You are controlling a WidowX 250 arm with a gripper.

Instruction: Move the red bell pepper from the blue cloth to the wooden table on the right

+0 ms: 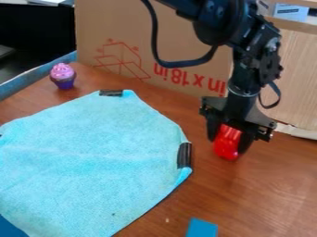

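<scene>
The black gripper (231, 144) hangs at the right of the view, low over the brown table, to the right of the cloth. Its fingers stand on either side of a red object (228, 142) and are shut on it; the object's rounded lower end shows below them. A light blue cloth (93, 162) lies spread flat at the left and centre, with black clips or tape on its edges. Behind the cloth, at the upper left, a small cupcake toy (63, 76) with a pink top and purple base stands upright on the table.
A cardboard box (148, 51) walls off the back of the table (260, 185), with a lighter wooden panel (294, 83) at the right. A blue block (202, 228) lies at the front edge of the view. Darker blue material (9, 227) shows at the lower left corner.
</scene>
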